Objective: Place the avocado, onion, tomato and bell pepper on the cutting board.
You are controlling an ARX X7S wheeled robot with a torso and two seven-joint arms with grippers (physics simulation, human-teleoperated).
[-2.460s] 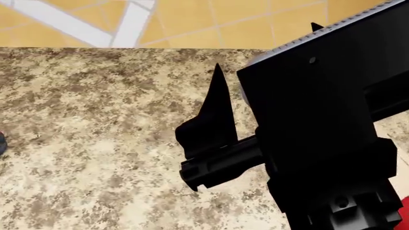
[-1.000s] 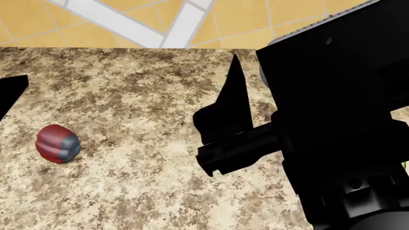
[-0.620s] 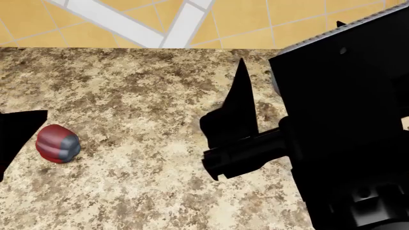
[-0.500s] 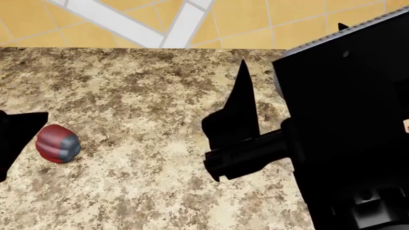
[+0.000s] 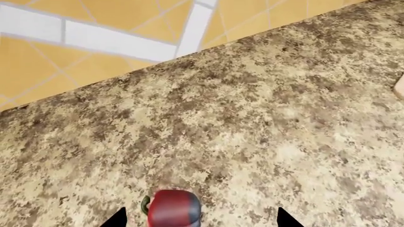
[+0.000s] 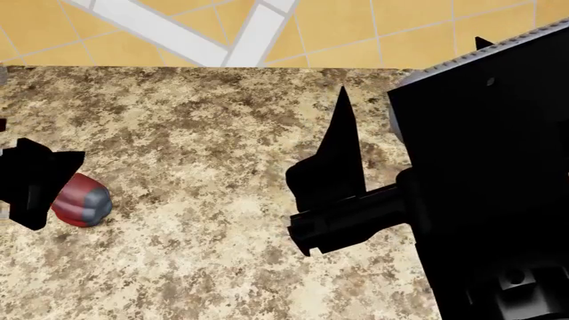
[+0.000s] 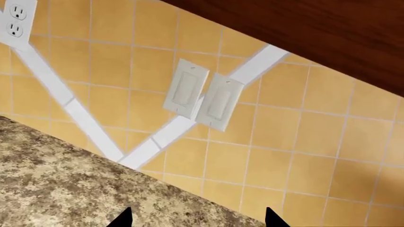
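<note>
- Near the left edge of the counter: bell pepper, dull red with grey-blue patches, sitting on the speckled stone, well short of the back edge
- left gripper over the pepper's left side in head view; dark silhouette overlaps part of it; contact or a gap, cannot tell
- left wrist view: pepper sits between the two black fingertips, which stand wide apart with bare stone either side of it; jaws spread, nothing held
- small green stem nub on one side of the pepper in the left wrist view
- pale peach sliver at the frame edge of the left wrist view, on the counter; a corner of the cutting board
- right gripper well apart from the pepper, toward the right half of the counter and nearer the back edge; big black arm body fills the right of head view
- right wrist view: two fingertips set apart with nothing between them; open and empty; camera faces the tiled wall behind the back edge
- wall: orange tiles, white diagonal bands, double light switch, outlet, dark wood above
- avocado, onion, tomato: not in any view
</note>
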